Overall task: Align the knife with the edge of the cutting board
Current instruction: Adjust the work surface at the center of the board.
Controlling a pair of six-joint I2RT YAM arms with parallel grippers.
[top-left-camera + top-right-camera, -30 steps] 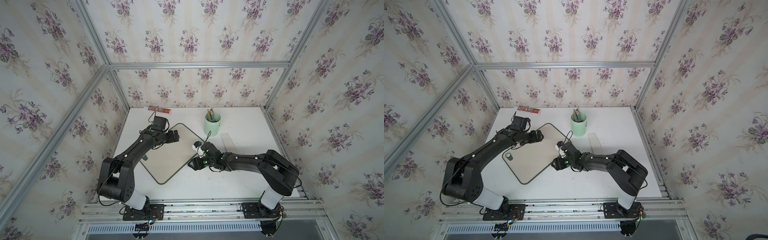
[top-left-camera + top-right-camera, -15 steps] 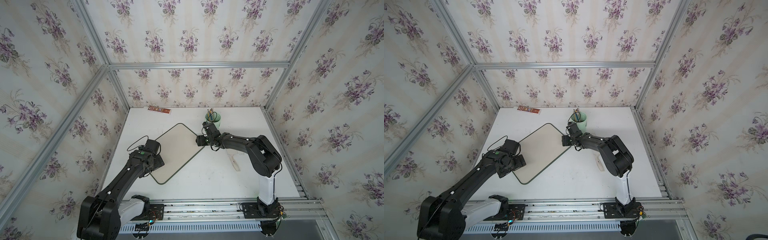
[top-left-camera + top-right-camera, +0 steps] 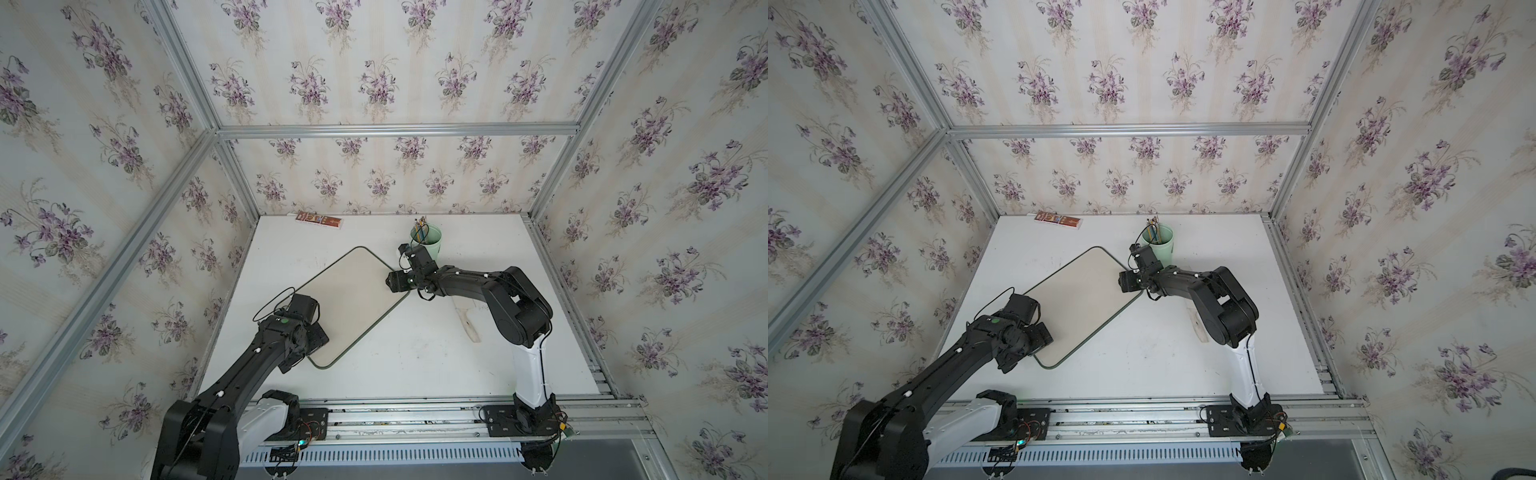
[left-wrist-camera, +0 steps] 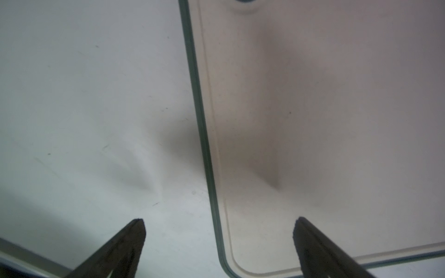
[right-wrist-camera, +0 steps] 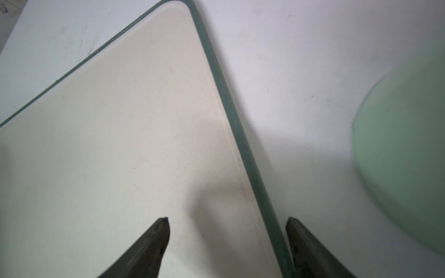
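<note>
The beige cutting board (image 3: 353, 303) (image 3: 1084, 303) lies cornerwise on the white table in both top views. The white knife (image 3: 468, 326) (image 3: 1198, 329) lies on the table to its right, apart from the board and partly under my right arm. My left gripper (image 3: 318, 336) (image 4: 220, 220) is open at the board's near-left corner, one finger (image 4: 130, 240) over the table and the other over the board (image 4: 313, 120). My right gripper (image 3: 392, 281) (image 5: 227, 219) is open astride the green rim (image 5: 231, 115) at the board's right corner. Neither holds anything.
A mint green cup (image 3: 426, 243) (image 5: 404, 156) with pencils stands just behind my right gripper. A flat printed box (image 3: 320, 220) lies against the back wall. Papered walls and aluminium rails close in the table.
Over the last second my left arm pulled back from the board's far-left side to its near-left corner. My right gripper went from the board's near right side to the corner by the cup.
</note>
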